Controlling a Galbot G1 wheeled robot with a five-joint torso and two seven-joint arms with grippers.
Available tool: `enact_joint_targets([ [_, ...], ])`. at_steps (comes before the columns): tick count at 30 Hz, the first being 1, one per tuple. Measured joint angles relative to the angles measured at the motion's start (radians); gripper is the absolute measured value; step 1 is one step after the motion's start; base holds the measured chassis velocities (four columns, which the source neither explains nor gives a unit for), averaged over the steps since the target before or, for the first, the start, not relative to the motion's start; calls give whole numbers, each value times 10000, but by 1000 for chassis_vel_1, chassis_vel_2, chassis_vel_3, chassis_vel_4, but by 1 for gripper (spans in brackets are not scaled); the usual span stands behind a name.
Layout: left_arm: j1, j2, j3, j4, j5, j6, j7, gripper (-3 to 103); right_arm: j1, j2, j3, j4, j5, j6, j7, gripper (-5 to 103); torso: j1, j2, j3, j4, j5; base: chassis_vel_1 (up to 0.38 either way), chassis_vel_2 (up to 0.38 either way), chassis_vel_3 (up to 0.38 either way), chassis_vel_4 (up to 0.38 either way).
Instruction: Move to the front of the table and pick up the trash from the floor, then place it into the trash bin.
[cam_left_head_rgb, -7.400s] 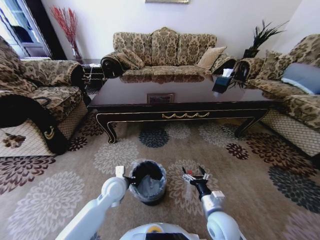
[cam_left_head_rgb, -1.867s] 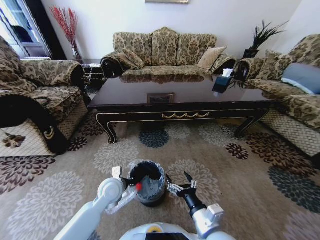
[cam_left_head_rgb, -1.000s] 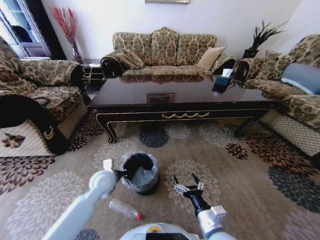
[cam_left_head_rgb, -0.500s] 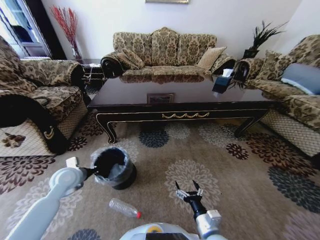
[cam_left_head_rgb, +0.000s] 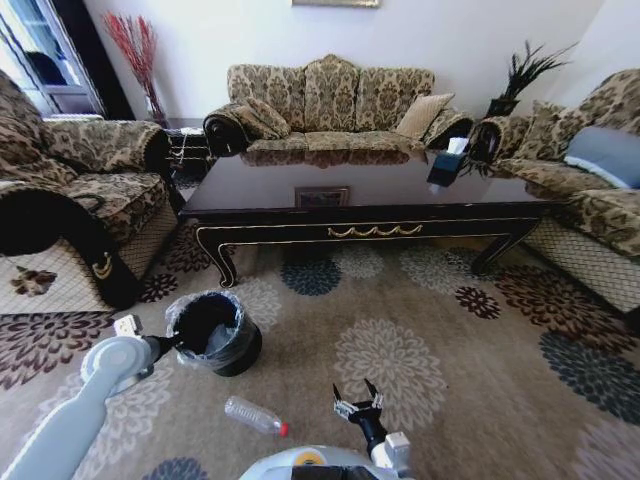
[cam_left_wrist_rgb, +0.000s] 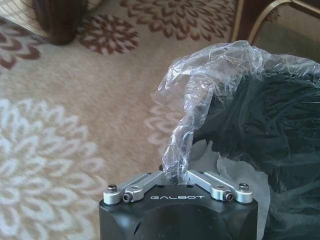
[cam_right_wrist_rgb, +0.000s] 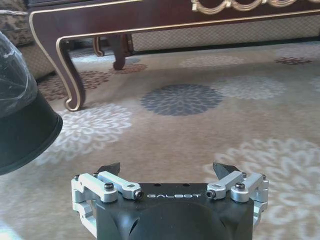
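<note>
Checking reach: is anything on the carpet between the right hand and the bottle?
Nothing visible. Only bare floor lies between the open right hand and the bottle. The trash bin stands apart.

Bottle (cam_left_head_rgb: 254, 415) on floor (cam_left_head_rgb: 470, 350), trash bin (cam_left_head_rgb: 212, 333) behind, before table (cam_left_head_rgb: 360, 190).

Head camera looks down across the floor (cam_left_head_rgb: 420, 300); wrist cameras sit seemingly low, sharing it.

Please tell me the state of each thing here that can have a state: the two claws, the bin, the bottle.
Left claw: shut on the trash bin's plastic liner at the rim.
Right claw: open, empty, above the floor.
Trash bin: upright on the floor, open top, liner folded over its rim.
Bottle: lying on its side on the floor, red cap on, outside the bin.
</note>
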Motion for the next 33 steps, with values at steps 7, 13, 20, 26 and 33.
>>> enact_joint_targets([
  [7, -59, -78, 135, 52, 32, 0, 40, 0, -16, -210, -25, 123, 50, -61, 45, 100, 0, 0, 0, 3, 3, 262, 263, -263, -260],
  [13, -170, -128, 349, 59, 55, 0, 80, 0, -27, -359, -21, 127, -86, -96, 100, 100, 0, 0, 0, 2, 3, 254, 232, -249, -228],
  [20, -413, -179, 898, 123, 181, -1, 130, 0, 170, -1054, 271, -194, -2266, -669, -198, 100, 0, 0, 0, -3, 8, 64, 67, -67, -45],
  [26, -425, -188, 1228, -1, 284, -3, 140, 0, 1144, -3556, -234, -533, -1753, -1399, -590, 100, 0, 0, 0, 0, 9, -41, -36, 8, 13],
  [33, -262, -212, 1373, -157, 415, -7, 16, 0, 3126, -5977, -2106, -704, 1051, -2014, -905, 100, 1, 0, 1, 3, 4, 0, 0, 0, 0],
])
